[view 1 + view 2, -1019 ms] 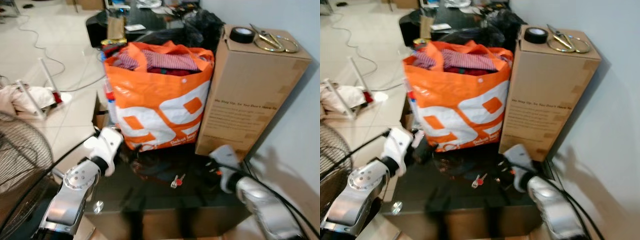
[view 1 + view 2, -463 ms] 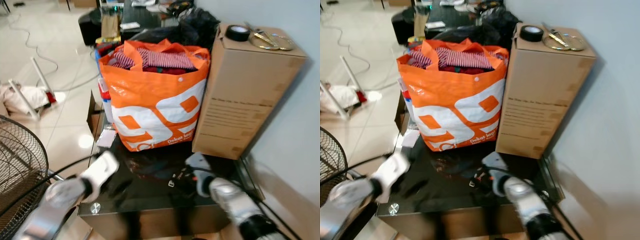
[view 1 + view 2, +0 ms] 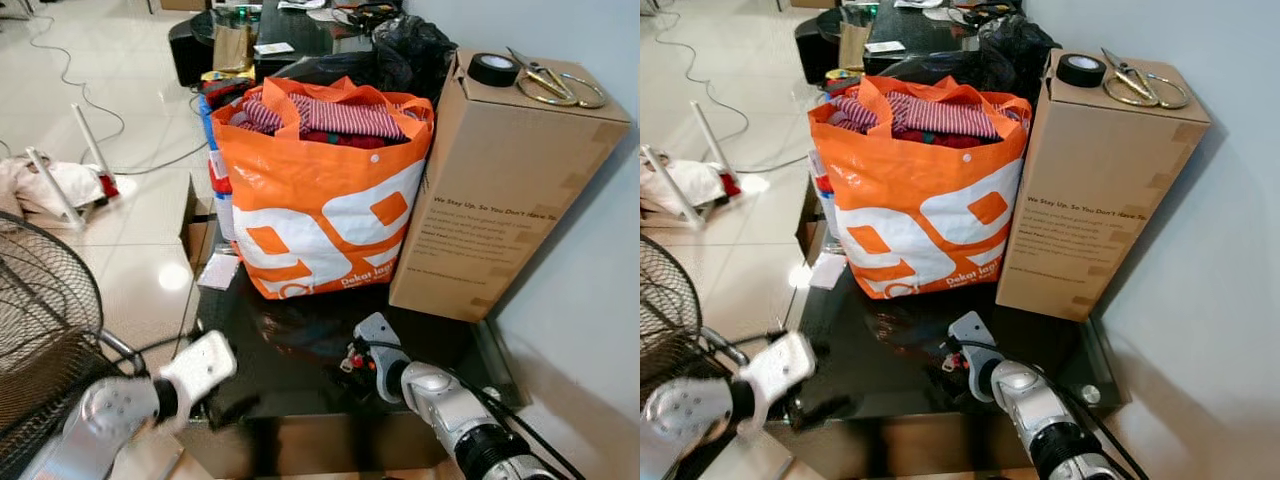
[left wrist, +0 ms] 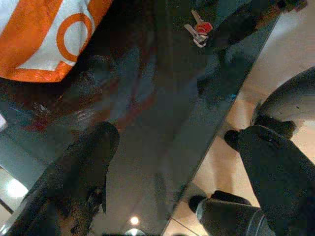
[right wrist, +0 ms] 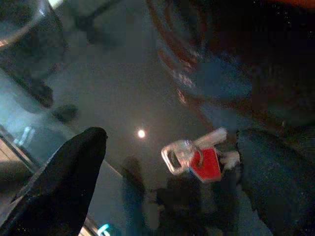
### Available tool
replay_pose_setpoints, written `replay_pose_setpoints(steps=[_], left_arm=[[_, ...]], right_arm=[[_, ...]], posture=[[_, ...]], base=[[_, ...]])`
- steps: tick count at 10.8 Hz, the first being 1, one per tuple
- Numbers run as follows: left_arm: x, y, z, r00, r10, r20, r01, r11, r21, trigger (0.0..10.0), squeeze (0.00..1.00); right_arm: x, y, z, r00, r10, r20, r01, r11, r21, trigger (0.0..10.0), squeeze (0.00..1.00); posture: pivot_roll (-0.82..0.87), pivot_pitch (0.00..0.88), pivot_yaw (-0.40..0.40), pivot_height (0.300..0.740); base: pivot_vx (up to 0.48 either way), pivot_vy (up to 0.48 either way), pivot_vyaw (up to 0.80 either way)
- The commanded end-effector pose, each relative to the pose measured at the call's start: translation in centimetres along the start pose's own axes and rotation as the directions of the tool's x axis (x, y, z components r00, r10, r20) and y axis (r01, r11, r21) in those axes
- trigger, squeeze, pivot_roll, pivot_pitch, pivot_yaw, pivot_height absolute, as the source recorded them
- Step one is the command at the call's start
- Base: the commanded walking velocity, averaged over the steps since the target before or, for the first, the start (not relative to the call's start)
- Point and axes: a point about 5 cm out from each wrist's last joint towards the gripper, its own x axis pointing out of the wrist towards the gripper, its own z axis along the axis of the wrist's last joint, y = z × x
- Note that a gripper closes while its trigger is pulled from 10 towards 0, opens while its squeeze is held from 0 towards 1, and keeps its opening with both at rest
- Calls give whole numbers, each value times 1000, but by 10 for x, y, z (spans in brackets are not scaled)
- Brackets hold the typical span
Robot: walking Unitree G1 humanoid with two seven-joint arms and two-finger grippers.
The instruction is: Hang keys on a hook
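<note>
Black glass table point(image 3: 300, 390): right gripper point(image 5: 167, 162) open around keys point(image 5: 194, 157).

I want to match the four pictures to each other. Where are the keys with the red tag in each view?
Left eye view: keys on the black glass table, just ahead of the right gripper.
Right eye view: same spot, keys.
Left wrist view: keys far off on the glass.
Right wrist view: keys between the fingers.
Shared landmark: orange bag.
</note>
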Motion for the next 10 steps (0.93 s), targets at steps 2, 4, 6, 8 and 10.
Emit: replay_pose_setpoints(steps=[2, 4, 6, 8, 10], left_arm=[[-4, 1, 3, 1000, 4, -9, -4, 1000, 15, 10000, 0], [-6, 0, 3, 1000, 8, -10, -8, 1000, 8, 10000, 0], [-9, -1, 4, 1000, 9, -13, -8, 1000, 8, 10000, 0], [-12, -1, 3, 1000, 3, -21, -3, 1000, 10, 10000, 0], [-17, -2, 3, 999, -7, -33, 8, 1000, 14, 10000, 4]], right_arm=[[3, 0, 2, 1000, -17, 3, 17, 1000, -12, 0, 0], [6, 2, 0, 999, -48, 6, 48, 998, 30, 0, 0], [9, 2, 2, 996, -88, 34, 85, 994, 68, 0, 0], [11, 4, 2, 994, -105, 43, 101, 991, 90, 0, 0], [13, 8, 0, 992, -117, 43, 113, 989, 97, 0, 0]], posture=[[-1, 0, -44, 740], [5, 0, -49, 740], [15, 0, -45, 740], [23, 0, -35, 740], [32, 18, -17, 740]], base=[[0, 0, 0], [0, 0, 0], [0, 0, 0], [0, 0, 0], [0, 0, 0]])
